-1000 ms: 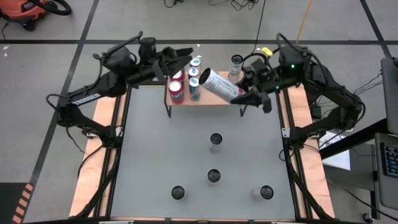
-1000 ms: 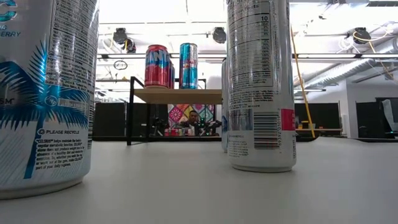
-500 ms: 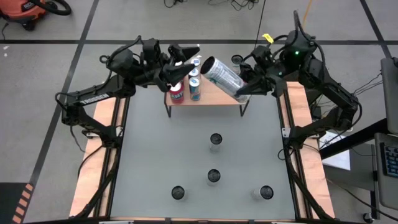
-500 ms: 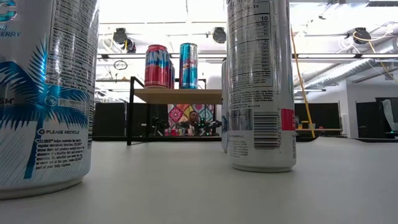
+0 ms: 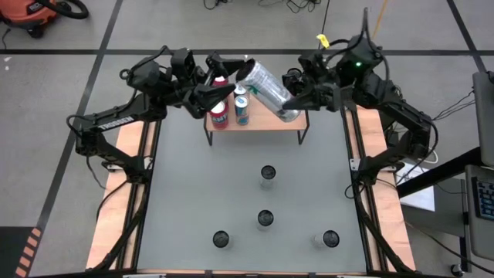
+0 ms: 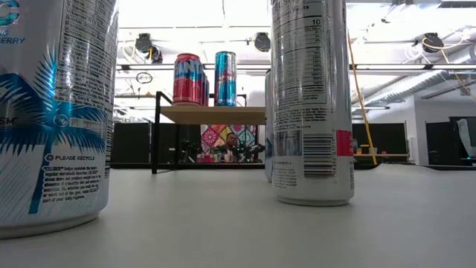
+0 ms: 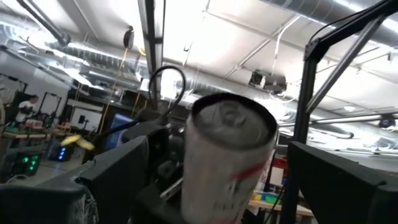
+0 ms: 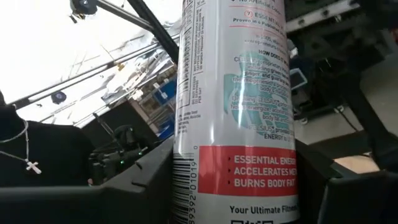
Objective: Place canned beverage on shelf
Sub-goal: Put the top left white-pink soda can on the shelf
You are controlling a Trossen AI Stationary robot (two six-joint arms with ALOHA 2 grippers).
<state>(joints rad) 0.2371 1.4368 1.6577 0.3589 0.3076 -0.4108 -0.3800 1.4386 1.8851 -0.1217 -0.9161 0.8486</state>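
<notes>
The right pincer (image 5: 297,103) was clamped on a tall white can (image 5: 268,90), its fingers part-way apart with the can's body filling the gap between them. The can lay tilted in that grip above the shelf (image 5: 262,122), its base end at the pincer and its top end slanting away toward the left arm. In the right wrist view the can (image 8: 239,118) stood straight out from between the two dark fingers, its red band and print close to the camera.

The left pincer (image 5: 218,86) was spread wide and held nothing. It sat at the shelf's other end, with the white can's free end just ahead of its fingertips; whether the two touched could not be told. In the left wrist view the can's round end (image 7: 231,124) faced the camera between the fingers, which stood clear of it on both sides.

Just below the left pincer on the shelf stood a red can (image 5: 219,116) and, beside it, a blue can (image 5: 241,113). In the low view the red can (image 6: 187,78) and the blue can (image 6: 225,78) stood upright on the wooden top (image 6: 212,114).

Well away from both pincers, four more cans stood upright on the grey tabletop (image 5: 185,193): one at mid-table (image 5: 268,174), one nearer the front (image 5: 265,218), and two at the front edge (image 5: 222,239) (image 5: 330,239).
</notes>
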